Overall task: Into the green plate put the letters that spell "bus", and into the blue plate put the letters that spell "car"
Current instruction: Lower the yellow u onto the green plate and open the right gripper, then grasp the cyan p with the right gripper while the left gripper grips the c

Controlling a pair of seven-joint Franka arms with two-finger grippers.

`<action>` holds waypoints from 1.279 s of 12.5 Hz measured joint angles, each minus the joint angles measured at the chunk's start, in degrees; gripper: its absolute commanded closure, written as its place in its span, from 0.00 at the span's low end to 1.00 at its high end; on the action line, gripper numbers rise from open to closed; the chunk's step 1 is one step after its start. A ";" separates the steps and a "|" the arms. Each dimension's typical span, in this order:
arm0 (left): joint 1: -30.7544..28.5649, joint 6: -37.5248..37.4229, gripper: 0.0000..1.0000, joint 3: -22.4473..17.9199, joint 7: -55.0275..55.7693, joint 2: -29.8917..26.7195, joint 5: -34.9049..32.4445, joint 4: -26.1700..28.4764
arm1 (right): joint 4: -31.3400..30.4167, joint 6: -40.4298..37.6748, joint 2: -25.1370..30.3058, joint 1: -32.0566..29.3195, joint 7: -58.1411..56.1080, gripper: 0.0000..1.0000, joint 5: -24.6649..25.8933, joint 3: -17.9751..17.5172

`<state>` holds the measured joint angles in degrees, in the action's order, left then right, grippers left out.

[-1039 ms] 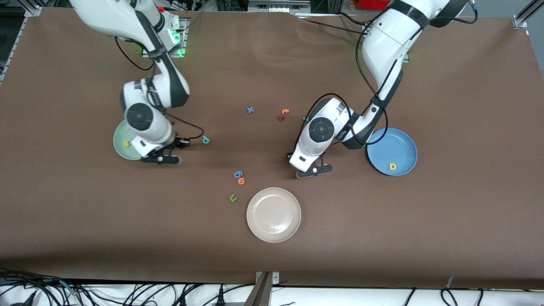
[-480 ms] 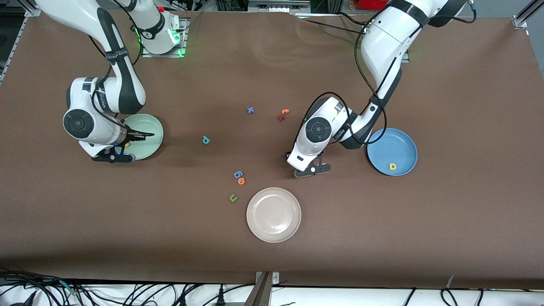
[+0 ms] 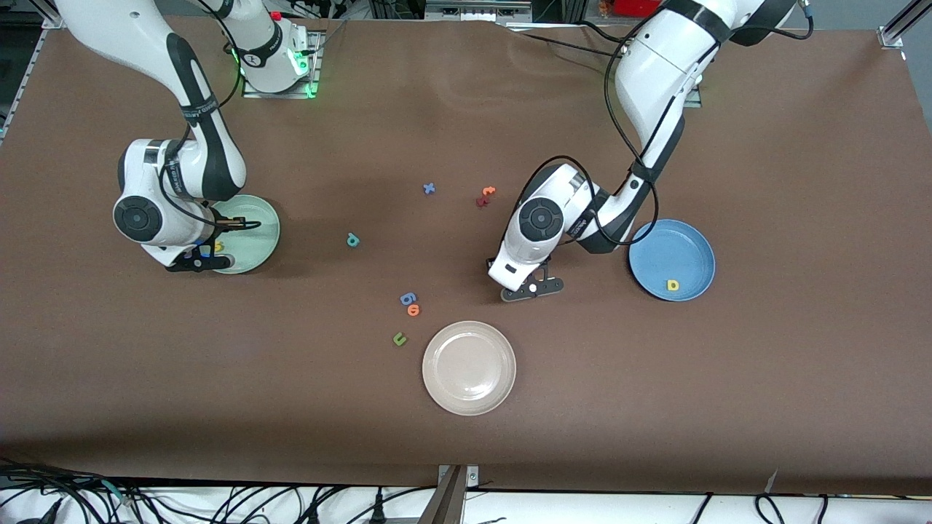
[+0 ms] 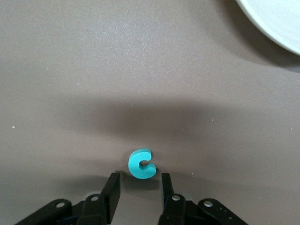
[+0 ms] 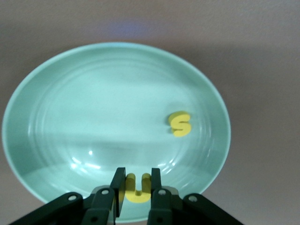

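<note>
My right gripper (image 5: 137, 180) (image 3: 195, 260) is shut on the yellow "u" (image 5: 138, 193) and holds it just above the green plate (image 5: 93, 108) (image 3: 255, 231). The yellow "s" (image 5: 180, 123) (image 3: 218, 247) lies in that plate. Low over the table, my left gripper (image 4: 138, 178) (image 3: 531, 288) is open, its fingers on either side of the teal "c" (image 4: 141, 164) without touching it. The "c" lies flat at their tips. The blue plate (image 3: 673, 251) holds the yellow "a" (image 3: 673, 285). On the table between the two arms lies the teal "b" (image 3: 353, 239).
A cream-white plate (image 3: 469, 367) (image 4: 276, 23) sits nearer the camera than the left gripper. Loose letters lie mid-table: blue "x" (image 3: 429, 188), an orange and a dark red letter (image 3: 486, 195), blue and orange round letters (image 3: 411, 303), olive "u" (image 3: 399, 338).
My right arm swung toward its own end of the table, carrying the gripper across the green plate. My left gripper's fingers drew closer together and it edged slightly toward the right arm's end.
</note>
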<state>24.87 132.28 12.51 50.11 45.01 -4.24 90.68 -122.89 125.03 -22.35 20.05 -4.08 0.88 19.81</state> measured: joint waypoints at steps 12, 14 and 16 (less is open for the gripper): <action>0.18 -0.71 0.79 -0.51 0.13 0.49 -0.04 -0.30 | 1.56 0.78 3.86 0.61 17.79 0.01 -2.28 -12.93; 0.19 -0.74 0.83 -0.53 0.14 0.50 -0.04 -0.33 | 1.56 3.17 3.33 0.81 24.10 0.01 -3.41 -17.32; 0.20 -0.74 0.84 -0.54 0.14 0.49 -0.04 -0.33 | 1.57 5.79 1.85 1.12 27.88 0.02 -4.36 -19.90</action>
<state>25.07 131.53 11.97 50.25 45.50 -4.28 90.35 -121.31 130.82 -20.51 21.17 23.80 -3.48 -0.09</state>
